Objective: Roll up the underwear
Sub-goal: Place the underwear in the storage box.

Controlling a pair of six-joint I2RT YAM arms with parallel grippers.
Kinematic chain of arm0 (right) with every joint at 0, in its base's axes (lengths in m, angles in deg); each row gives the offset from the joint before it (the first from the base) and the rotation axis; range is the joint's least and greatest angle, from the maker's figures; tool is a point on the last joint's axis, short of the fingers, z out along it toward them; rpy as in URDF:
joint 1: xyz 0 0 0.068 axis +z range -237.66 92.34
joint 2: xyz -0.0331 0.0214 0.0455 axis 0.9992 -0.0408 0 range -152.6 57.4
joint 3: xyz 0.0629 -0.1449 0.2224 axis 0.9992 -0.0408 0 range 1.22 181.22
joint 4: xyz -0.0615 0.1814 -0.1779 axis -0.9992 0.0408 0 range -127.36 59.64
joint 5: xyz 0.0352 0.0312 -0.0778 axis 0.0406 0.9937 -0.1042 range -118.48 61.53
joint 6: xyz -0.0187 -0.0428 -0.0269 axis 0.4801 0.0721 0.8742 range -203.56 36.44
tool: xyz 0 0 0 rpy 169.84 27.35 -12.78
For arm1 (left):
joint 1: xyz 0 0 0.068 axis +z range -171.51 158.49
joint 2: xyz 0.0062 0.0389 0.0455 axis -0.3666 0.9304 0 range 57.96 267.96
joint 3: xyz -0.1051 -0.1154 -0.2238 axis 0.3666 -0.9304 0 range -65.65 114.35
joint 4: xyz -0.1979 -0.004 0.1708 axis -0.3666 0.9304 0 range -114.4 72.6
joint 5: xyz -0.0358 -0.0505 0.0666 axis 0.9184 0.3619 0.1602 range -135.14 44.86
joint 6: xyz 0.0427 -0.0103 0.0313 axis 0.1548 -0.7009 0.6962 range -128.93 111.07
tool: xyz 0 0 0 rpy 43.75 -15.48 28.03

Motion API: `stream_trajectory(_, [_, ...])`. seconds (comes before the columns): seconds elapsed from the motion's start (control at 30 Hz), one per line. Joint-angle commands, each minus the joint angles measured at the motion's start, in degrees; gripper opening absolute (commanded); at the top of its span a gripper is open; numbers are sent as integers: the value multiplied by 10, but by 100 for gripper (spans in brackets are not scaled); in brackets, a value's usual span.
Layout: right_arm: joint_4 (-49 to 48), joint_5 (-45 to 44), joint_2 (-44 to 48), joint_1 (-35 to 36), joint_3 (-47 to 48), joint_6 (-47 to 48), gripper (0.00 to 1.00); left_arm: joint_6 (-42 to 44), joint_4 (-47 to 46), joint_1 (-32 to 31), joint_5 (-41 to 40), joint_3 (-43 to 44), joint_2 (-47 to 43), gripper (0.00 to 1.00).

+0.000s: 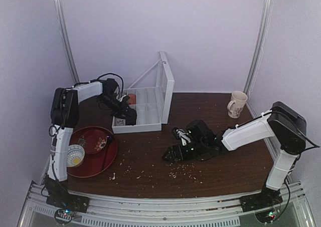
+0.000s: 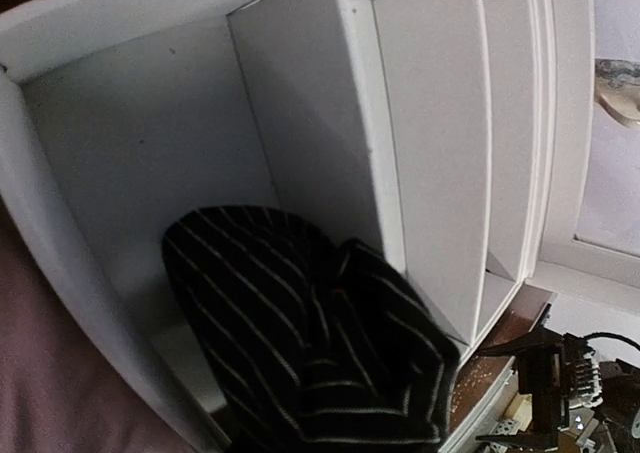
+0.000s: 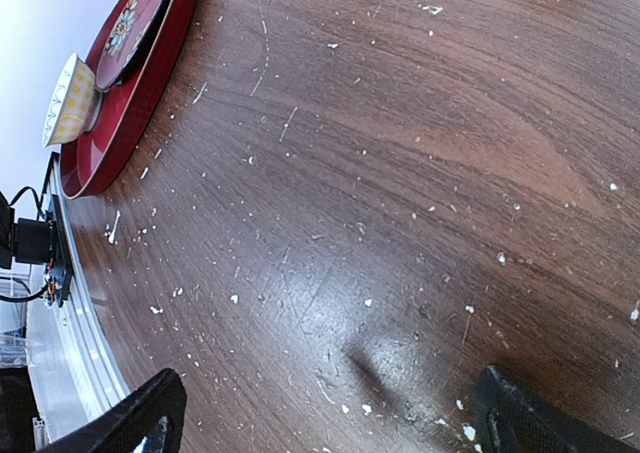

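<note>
Left claw [image 1: 126,112] is at the white box [image 1: 138,128], 10 o'clock on the bench [image 1: 210,172]; can't tell if I'm clamped. Underwear [image 2: 300,343] is bundled in the left end compartment. Soft, light, likely to unroll; pinch mid-bundle. Walls hem it in. Right claw [image 3: 330,418] is spread, empty, mid-bench; room there.

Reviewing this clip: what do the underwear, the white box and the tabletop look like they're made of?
Underwear: soft fabric, matte black with pale pinstripes; it bunches and folds. Box: probably rigid plastic, smooth matte white, with thin straight dividers. Tabletop: dark wood or wood-look laminate, with a slight sheen and visible grain.
</note>
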Motion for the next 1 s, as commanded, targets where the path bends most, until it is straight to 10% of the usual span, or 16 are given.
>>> stream_trajectory(0.0, [17,3,-13,-2,-14,-9,100,-11,64,-26,-89,42,45,0])
stream_trajectory(0.97, [7,-1,8,-2,-38,-15,100,-54,133,-47,-167,102,124,0])
